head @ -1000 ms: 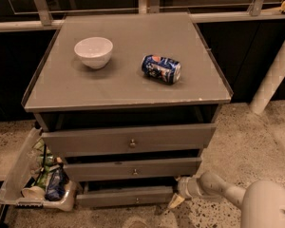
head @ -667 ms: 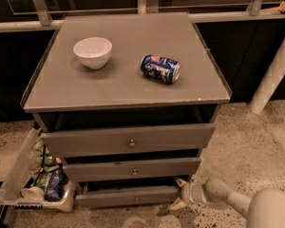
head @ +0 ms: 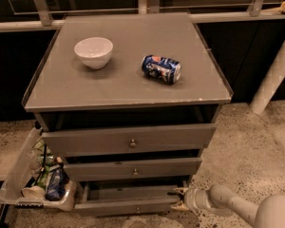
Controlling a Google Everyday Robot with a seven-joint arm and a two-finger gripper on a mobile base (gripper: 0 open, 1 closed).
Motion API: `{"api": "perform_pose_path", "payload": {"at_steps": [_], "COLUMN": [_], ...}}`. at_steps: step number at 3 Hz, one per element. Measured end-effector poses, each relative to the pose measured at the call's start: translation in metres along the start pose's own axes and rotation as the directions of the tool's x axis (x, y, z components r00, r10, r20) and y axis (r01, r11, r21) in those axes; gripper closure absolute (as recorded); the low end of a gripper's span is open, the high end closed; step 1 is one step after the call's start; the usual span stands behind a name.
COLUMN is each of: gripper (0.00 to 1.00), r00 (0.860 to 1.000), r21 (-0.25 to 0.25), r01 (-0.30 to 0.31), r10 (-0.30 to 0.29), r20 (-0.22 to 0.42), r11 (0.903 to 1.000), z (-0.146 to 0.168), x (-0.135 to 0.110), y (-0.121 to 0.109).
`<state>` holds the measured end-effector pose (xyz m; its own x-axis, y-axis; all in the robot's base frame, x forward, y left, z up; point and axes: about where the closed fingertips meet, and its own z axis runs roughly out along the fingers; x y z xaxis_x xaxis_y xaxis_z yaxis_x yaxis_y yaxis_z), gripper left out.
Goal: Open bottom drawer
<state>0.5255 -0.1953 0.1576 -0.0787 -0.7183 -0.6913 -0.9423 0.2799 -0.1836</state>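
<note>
The bottom drawer [head: 128, 206] is the lowest, slimmest grey front of the cabinet, with a tiny round knob [head: 137, 209]. It stands pulled out a little, and its shallow tray shows behind the front. My gripper [head: 180, 199] is at the drawer's right end, low near the floor, its fingers against the right corner of the front. The white arm [head: 237, 205] reaches in from the lower right.
The middle drawer [head: 133, 168] and top drawer [head: 130, 139] sit above it. On the cabinet top are a white bowl [head: 93, 52] and a blue can [head: 161, 69] lying on its side. A clear bin [head: 35, 177] of items stands at the cabinet's left. A white post [head: 273, 75] is at right.
The bottom drawer has come out further toward me. The gripper and arm have shifted slightly at its right end.
</note>
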Motion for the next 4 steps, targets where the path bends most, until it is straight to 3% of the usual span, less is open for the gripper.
{"api": "perform_pose_path", "payload": {"at_steps": [1,2,3,4], "gripper": [0.87,1.00,0.82,0.59], "r00": [1.000,1.000,1.000,1.000], "r21": [0.000,-0.008,-0.009,-0.009], "r01": [0.000,-0.004,-0.004,-0.004], "r10": [0.000,0.004,0.004,0.004], "r20": [0.000,-0.003,-0.003,-0.003], "r11": [1.0000,1.0000,1.0000,1.0000], "z": [-0.001,-0.009,-0.009,-0.009], "x": [-0.001,0.002,0.002,0.002], "y": [0.000,0.013,0.013,0.013]}}
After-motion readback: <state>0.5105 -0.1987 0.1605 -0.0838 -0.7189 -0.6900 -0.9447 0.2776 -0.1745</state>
